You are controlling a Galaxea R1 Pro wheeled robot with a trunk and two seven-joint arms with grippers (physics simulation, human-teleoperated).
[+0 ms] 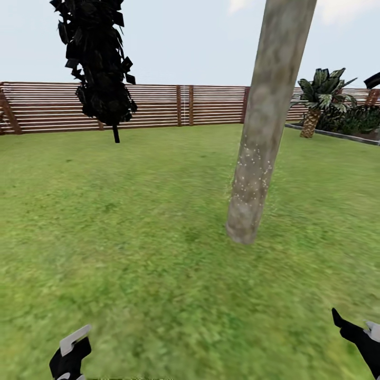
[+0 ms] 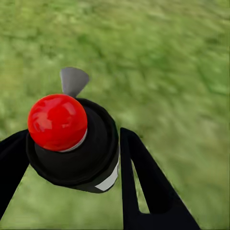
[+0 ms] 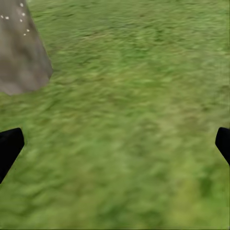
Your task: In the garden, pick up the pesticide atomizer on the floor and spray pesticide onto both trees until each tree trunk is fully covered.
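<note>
The pesticide atomizer [image 2: 91, 155], a black body with a red round knob and a grey nozzle, sits between the fingers of my left gripper [image 2: 72, 136], which is shut on it. In the head view that gripper [image 1: 71, 356] is at the bottom left, with the atomizer's grey tip [image 1: 74, 338] poking up. One tree, a thick pale trunk [image 1: 264, 132], leans ahead right of centre. Whitish pesticide speckles [image 1: 252, 169] dot its lower part. My right gripper [image 3: 116, 146] is open over grass, near the trunk base [image 3: 21, 57], and shows at the bottom right [image 1: 359, 335].
A dark thin-trunked tree [image 1: 100, 63] stands far left before the brown slat fence [image 1: 211, 105]. A palm-like plant [image 1: 316, 100] and a raised bed edge [image 1: 332, 134] lie at the far right. Open lawn [image 1: 132, 221] spreads between me and the trunk.
</note>
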